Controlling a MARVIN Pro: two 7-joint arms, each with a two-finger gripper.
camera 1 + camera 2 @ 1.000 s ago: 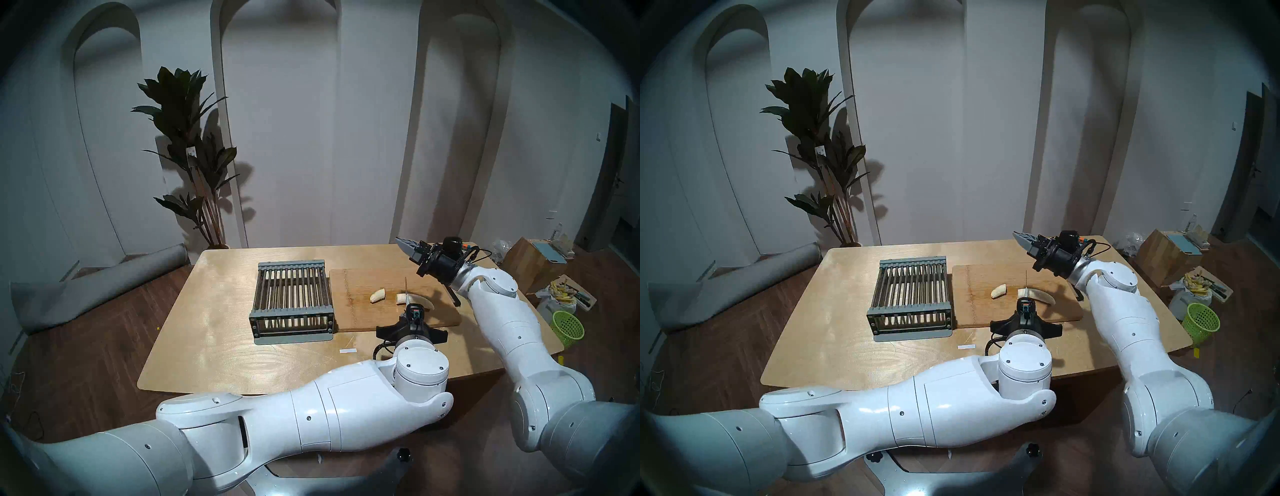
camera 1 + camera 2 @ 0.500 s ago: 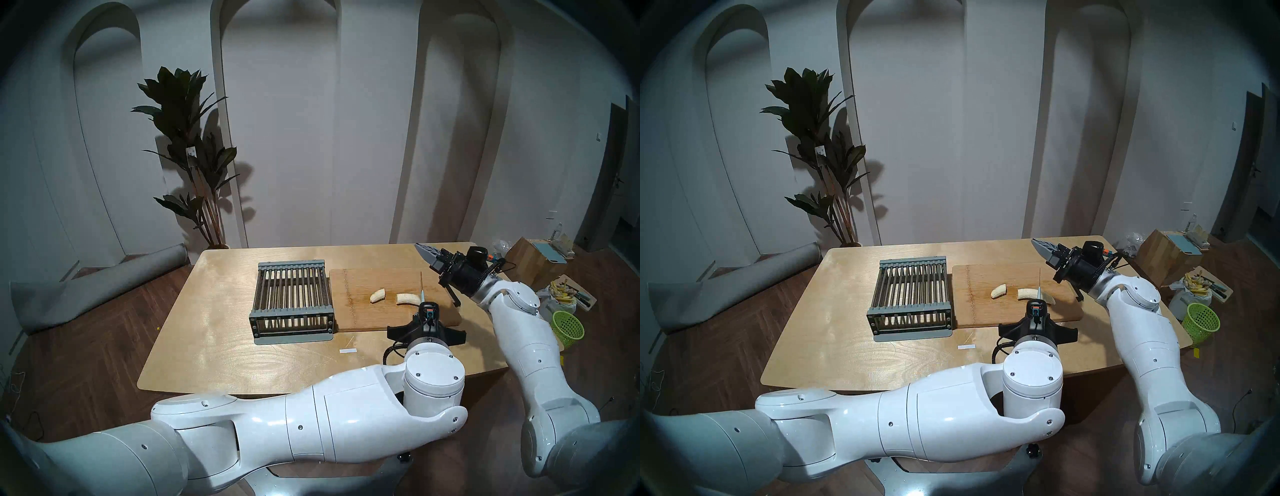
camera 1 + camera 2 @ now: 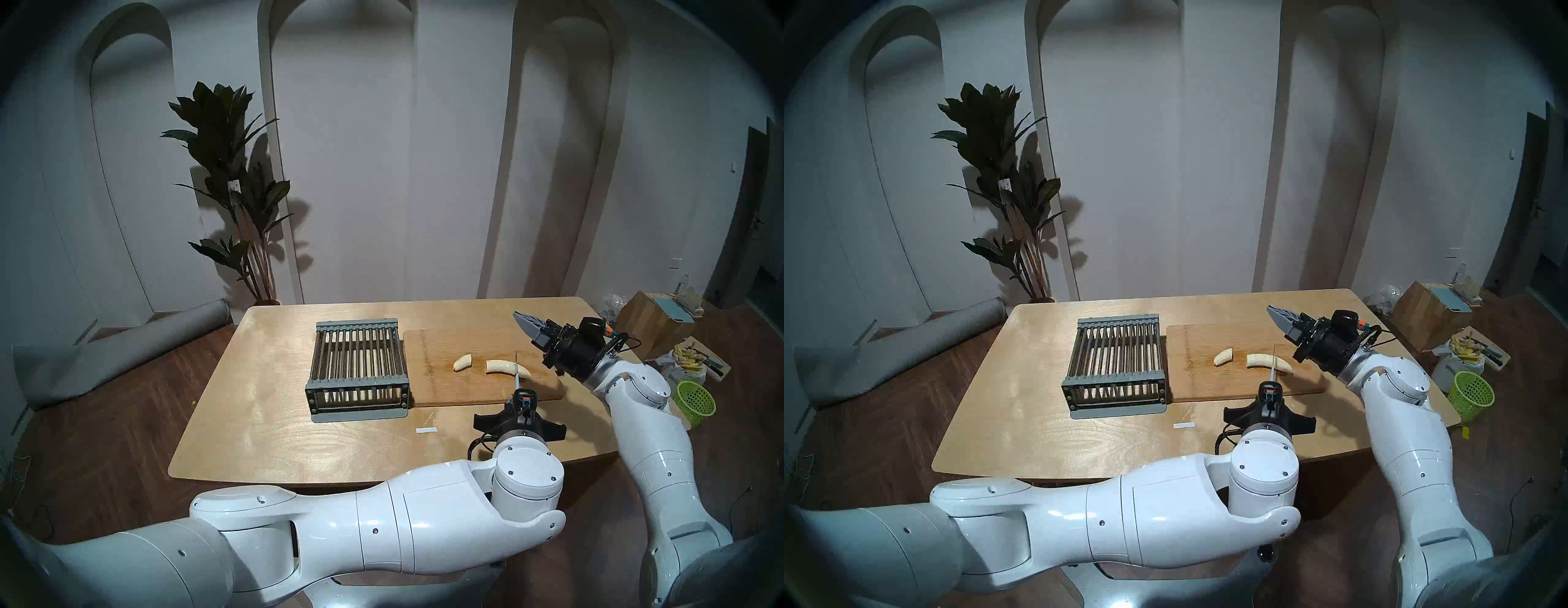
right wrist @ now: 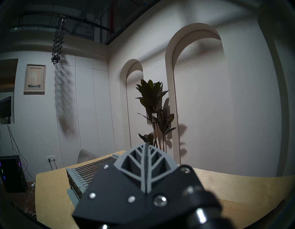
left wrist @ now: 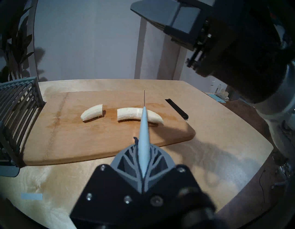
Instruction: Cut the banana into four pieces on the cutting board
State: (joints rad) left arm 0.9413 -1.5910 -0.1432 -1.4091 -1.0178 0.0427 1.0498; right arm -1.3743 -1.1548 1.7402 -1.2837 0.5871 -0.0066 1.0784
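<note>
On the cutting board, the longer banana piece lies left to right. The knife, clamped in the left gripper, crosses it from the near side. The right gripper, closed and empty, hangs farther right.

The left gripper reaches forward, tilted slightly downward, jaws clamped together, while the right gripper hangs raised, jaws pressed together.

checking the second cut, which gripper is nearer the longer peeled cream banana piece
Left. The left gripper sits at the near edge of the light-brown wooden cutting board, its pale blue knife across the longer piece. The right gripper hangs raised, off to its right.
</note>
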